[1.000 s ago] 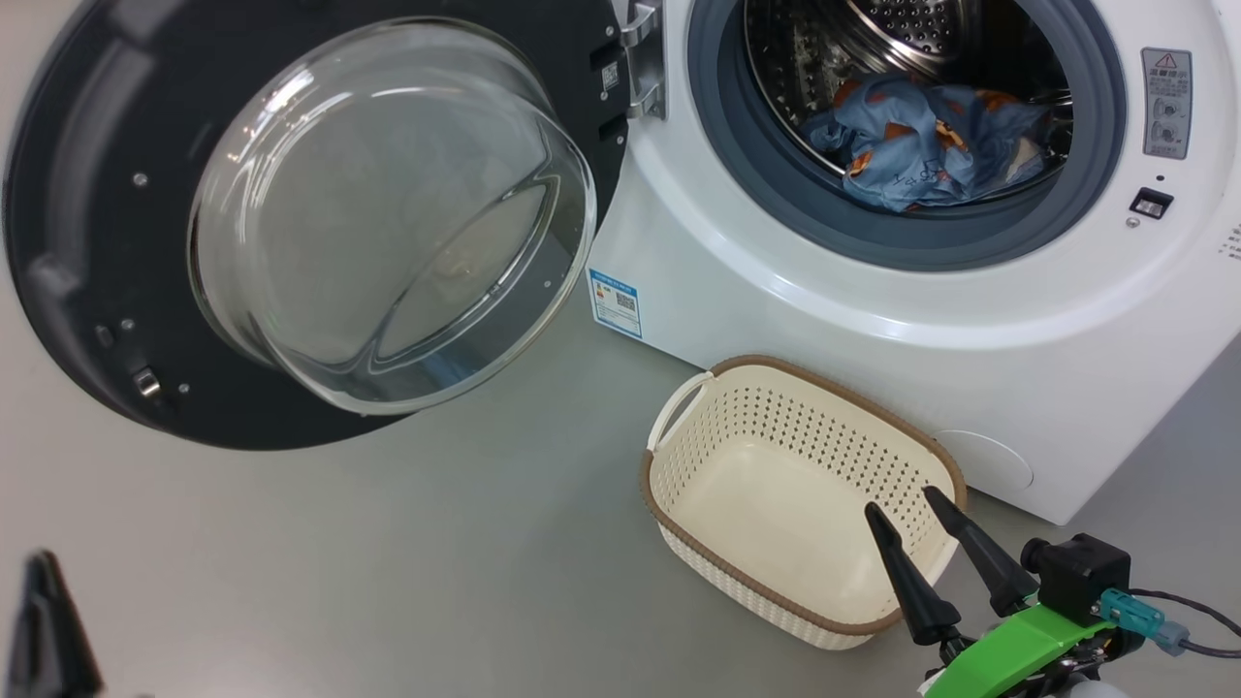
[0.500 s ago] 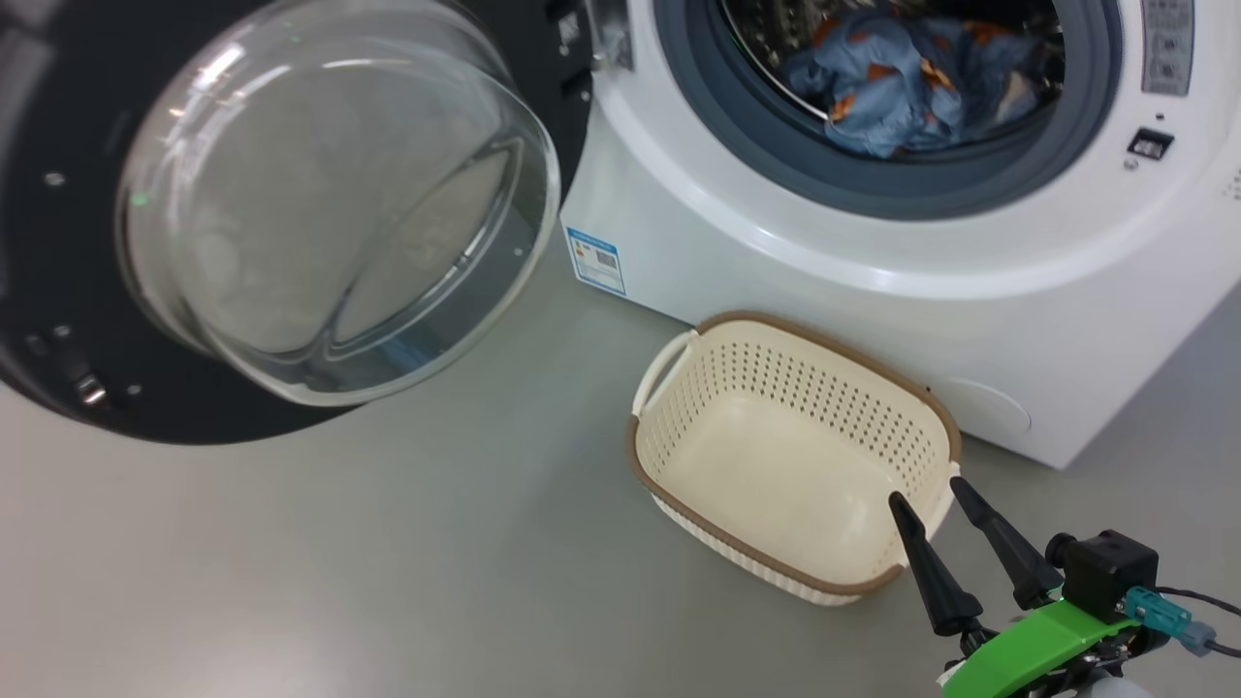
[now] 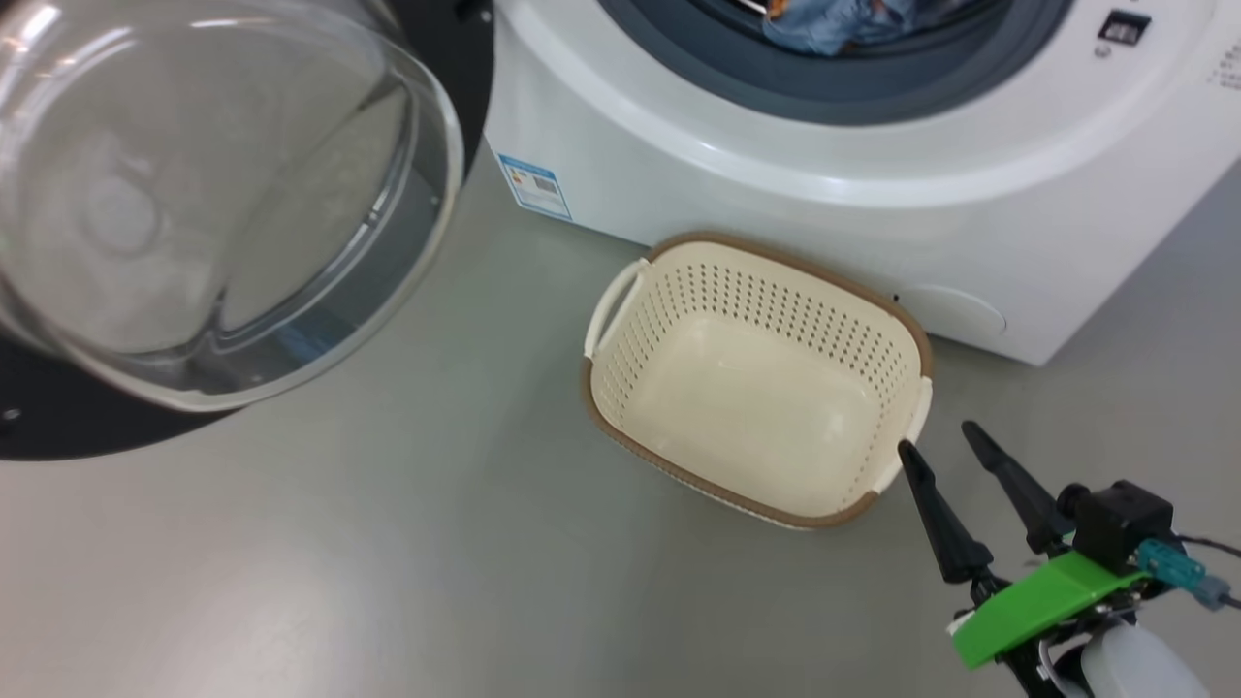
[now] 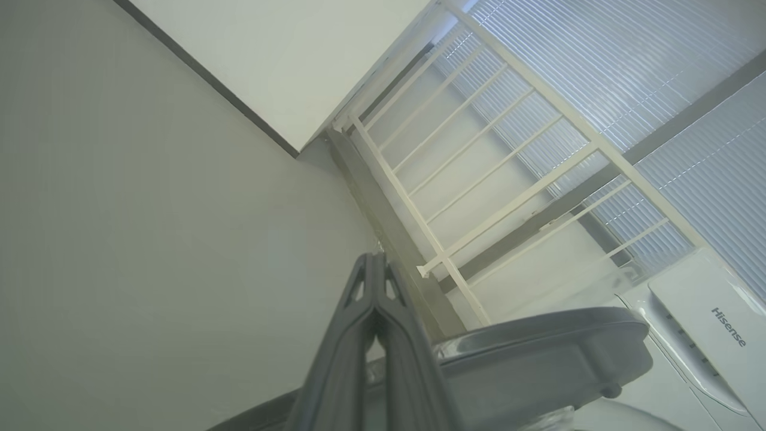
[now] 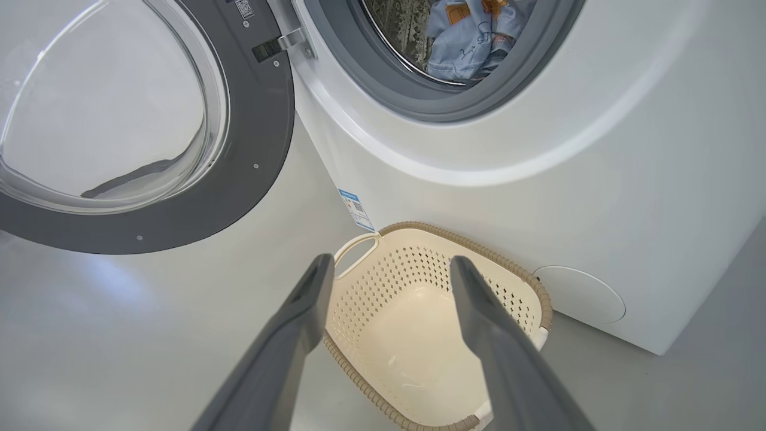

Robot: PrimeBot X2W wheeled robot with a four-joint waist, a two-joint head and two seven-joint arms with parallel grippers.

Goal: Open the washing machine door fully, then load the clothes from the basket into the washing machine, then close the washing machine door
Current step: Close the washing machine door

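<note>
Head view has been tilted downward; clothes are loaded, so door must be closed; right gripper spread empty, left gripper pinched together.

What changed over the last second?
The head camera tilted down, so the whole view shifted, not the things. The open right claw now shows just off the basket rim instead of over it. The washing machine door stays open, clothes inside, basket empty.

The grey floor carries the cream basket, just beside the white washing machine.
</note>
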